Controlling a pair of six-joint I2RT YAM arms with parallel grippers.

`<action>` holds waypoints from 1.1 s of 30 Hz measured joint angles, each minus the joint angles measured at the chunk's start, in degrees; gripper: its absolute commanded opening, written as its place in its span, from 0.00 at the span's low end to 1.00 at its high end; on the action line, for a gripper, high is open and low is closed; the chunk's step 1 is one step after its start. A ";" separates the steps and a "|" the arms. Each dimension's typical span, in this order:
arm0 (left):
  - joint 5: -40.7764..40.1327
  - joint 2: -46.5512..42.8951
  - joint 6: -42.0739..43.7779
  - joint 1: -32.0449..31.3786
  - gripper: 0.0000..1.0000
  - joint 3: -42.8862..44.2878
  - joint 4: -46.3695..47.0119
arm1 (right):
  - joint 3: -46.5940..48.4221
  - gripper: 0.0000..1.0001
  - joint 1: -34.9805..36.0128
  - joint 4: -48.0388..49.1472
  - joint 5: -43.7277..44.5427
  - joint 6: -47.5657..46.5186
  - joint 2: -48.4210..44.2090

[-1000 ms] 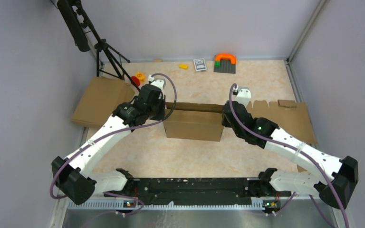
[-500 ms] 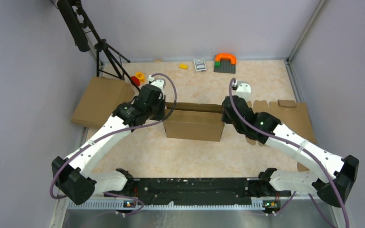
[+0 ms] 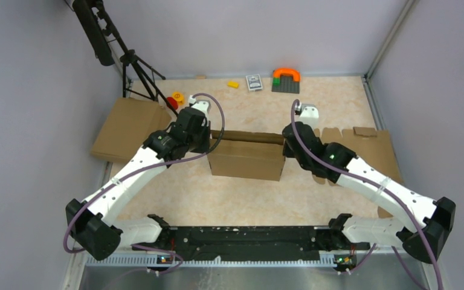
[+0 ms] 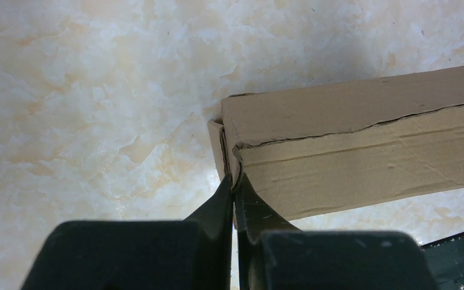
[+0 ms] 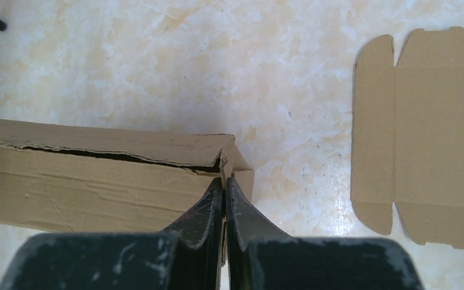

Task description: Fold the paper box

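The paper box is a plain brown shallow cardboard box in the middle of the table, between my two arms. My left gripper is shut on the box's left end wall. My right gripper is shut on the box's right end wall. The lid edge gapes slightly along the long side, and the same gap shows in the left wrist view. In the top view both grippers' fingertips are hidden behind the wrists at the left end and the right end.
A flat brown cardboard sheet lies at the left. A notched cardboard blank lies at the right and shows in the right wrist view. A tripod, small toys, a card and a grey plate with an orange arch stand at the back.
My right arm has shifted a little, its wrist turning at the box's right end. The box and my left arm have not moved.
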 measured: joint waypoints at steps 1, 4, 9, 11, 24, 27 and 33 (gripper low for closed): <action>-0.02 0.00 0.00 0.00 0.00 0.00 0.02 | -0.57 0.00 0.00 0.22 -0.11 0.13 -0.57; 0.04 0.00 -0.02 -0.15 0.00 0.00 0.04 | -2.01 0.00 0.00 0.61 -0.81 0.83 -2.25; 0.00 0.00 -0.02 -0.33 0.00 0.00 0.04 | -4.33 0.00 0.33 2.58 -1.03 2.08 -4.04; 0.00 0.00 -0.02 -0.35 0.00 0.00 0.02 | -4.74 0.00 0.48 2.95 -0.96 2.36 -4.28; -0.28 0.00 -0.66 -0.57 0.00 0.00 0.00 | -5.03 0.00 3.06 2.21 2.47 3.45 -3.98; -0.48 0.02 -0.70 -0.61 0.00 0.00 -0.02 | -4.66 0.00 3.21 1.42 2.47 3.50 -3.23; -0.50 0.02 -0.90 -0.66 0.00 0.00 -0.07 | -4.70 0.00 4.37 0.46 3.50 3.91 -3.02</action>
